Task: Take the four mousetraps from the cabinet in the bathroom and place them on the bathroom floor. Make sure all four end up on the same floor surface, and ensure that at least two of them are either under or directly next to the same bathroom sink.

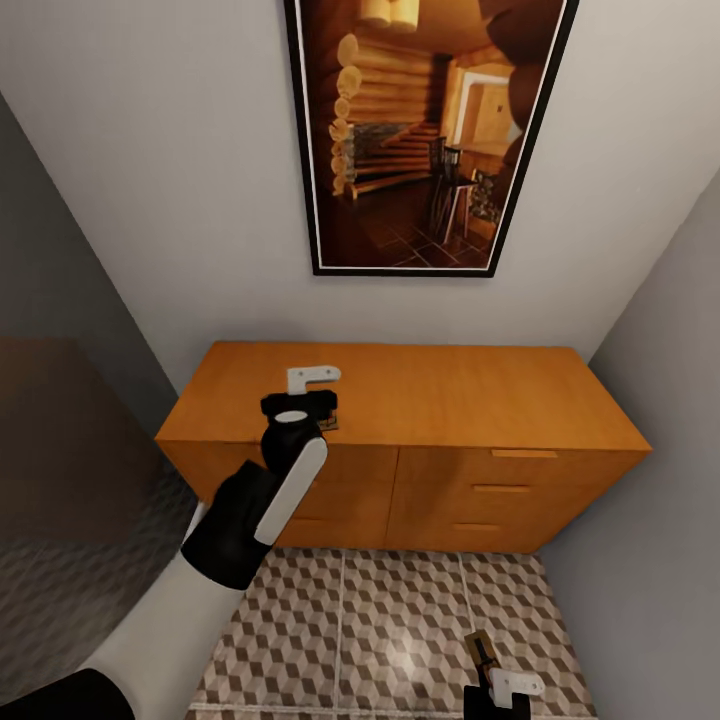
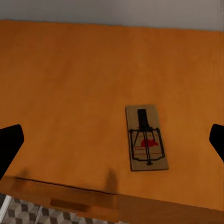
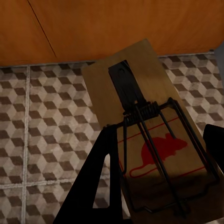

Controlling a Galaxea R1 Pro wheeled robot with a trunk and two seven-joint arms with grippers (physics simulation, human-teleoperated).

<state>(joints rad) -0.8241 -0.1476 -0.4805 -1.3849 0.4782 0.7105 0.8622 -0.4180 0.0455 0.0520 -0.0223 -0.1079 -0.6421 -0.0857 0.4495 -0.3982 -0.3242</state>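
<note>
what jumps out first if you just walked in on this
A big framed picture of a log cabin room hangs above the orange-brown cabinet. The left gripper hovers open over a mousetrap lying on the cabinet top, while the right gripper holds another mousetrap above the cube-patterned bathroom floor.

My left arm covers most of the mousetrap (image 1: 329,420) on the cabinet (image 1: 450,395) top, so from the head I see just a sliver. The right gripper (image 1: 497,690) is cut off by the frame's lower edge. In the right wrist view its fingers (image 3: 100,182) run off frame.
</note>
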